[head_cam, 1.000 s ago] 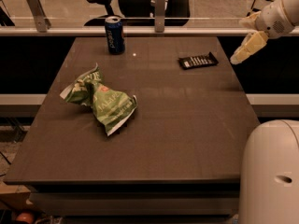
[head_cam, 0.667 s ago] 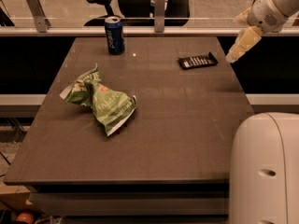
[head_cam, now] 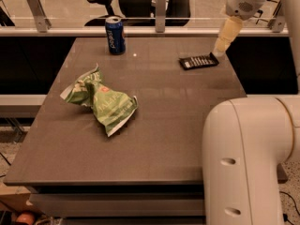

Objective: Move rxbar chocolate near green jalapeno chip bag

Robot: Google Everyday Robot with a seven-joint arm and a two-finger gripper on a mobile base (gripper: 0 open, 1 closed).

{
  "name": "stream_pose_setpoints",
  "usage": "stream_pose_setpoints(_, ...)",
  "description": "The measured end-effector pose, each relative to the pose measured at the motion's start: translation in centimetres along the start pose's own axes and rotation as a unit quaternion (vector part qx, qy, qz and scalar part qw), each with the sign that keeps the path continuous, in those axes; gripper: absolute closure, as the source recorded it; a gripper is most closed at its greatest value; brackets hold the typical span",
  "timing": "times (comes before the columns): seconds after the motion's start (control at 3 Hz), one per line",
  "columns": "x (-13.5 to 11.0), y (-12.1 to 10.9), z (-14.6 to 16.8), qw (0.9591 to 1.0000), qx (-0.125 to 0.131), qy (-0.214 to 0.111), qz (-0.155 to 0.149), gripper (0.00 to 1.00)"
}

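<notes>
The rxbar chocolate point(head_cam: 198, 61) is a small flat black wrapper with white lettering, lying at the table's far right. The green jalapeno chip bag point(head_cam: 101, 100) lies crumpled on the table's left middle, well apart from the bar. My gripper point(head_cam: 219, 49) hangs from the arm at the upper right, its pale fingers pointing down at the bar's right end, well above it.
A blue soda can point(head_cam: 115, 35) stands at the table's far edge. The grey table point(head_cam: 159, 125) has a rail and glass partition behind it, with office chairs point(head_cam: 133, 1) beyond. My white arm base point(head_cam: 248, 163) fills the lower right.
My gripper has moved left from beyond the table's right edge toward the right end of the rxbar. The bar, bag and can have not moved.
</notes>
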State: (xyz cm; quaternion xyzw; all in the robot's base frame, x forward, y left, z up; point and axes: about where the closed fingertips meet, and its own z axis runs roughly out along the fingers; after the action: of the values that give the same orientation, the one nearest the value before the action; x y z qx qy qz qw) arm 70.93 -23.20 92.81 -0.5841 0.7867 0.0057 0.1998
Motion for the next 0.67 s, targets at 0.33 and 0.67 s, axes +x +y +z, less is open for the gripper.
stream_pose_setpoints(0.33,-0.92,0.00,1.07,0.9994,-0.006,0.033,-0.010,0.00)
stream_pose_setpoints(0.67,-0.75,0.34,1.48,0.9987,-0.014,0.048,-0.007,0.00)
